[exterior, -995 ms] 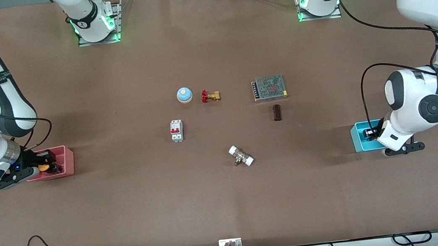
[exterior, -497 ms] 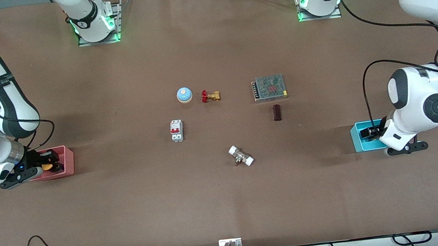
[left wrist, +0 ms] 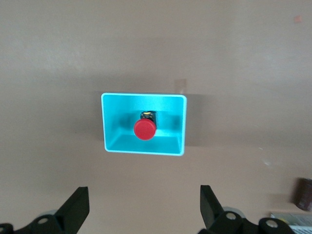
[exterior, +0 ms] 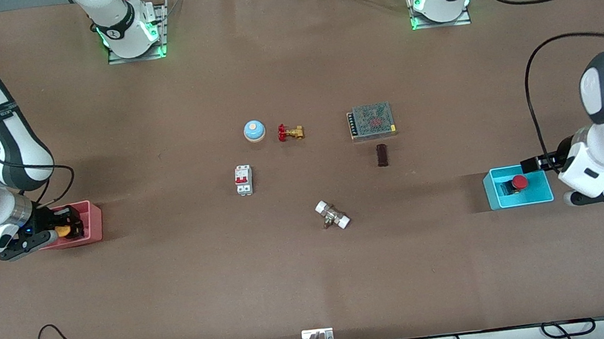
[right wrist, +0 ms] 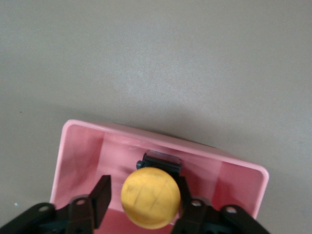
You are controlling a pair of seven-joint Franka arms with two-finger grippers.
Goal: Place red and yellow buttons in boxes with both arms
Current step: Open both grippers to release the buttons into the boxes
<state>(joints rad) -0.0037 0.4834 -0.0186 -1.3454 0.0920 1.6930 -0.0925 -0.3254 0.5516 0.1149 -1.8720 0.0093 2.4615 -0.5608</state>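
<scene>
The red button point(exterior: 519, 181) sits alone in the cyan box point(exterior: 495, 196) at the left arm's end of the table. My left gripper point(exterior: 537, 163) is open and empty, raised over the box's edge. In the left wrist view the red button point(left wrist: 145, 129) stands in the cyan box point(left wrist: 112, 122), well clear of my left gripper point(left wrist: 144, 209). The yellow button point(exterior: 62, 230) is inside the pink box point(exterior: 94, 220). My right gripper point(exterior: 55, 225) is low in that box. In the right wrist view my right gripper point(right wrist: 141, 197) straddles the yellow button point(right wrist: 150, 197) inside the pink box point(right wrist: 83, 146), with a gap at one finger.
Mid-table stand a blue bell point(exterior: 254, 131), a brass valve with a red handle point(exterior: 290, 132), a white breaker point(exterior: 244, 179), a mesh-topped metal unit point(exterior: 371, 120), a dark brown block point(exterior: 382, 155) and a white-capped fitting point(exterior: 332, 215).
My left gripper has let go of the red button and risen out of the cyan box toward the table's end. My right gripper stays low in the pink box around the yellow button.
</scene>
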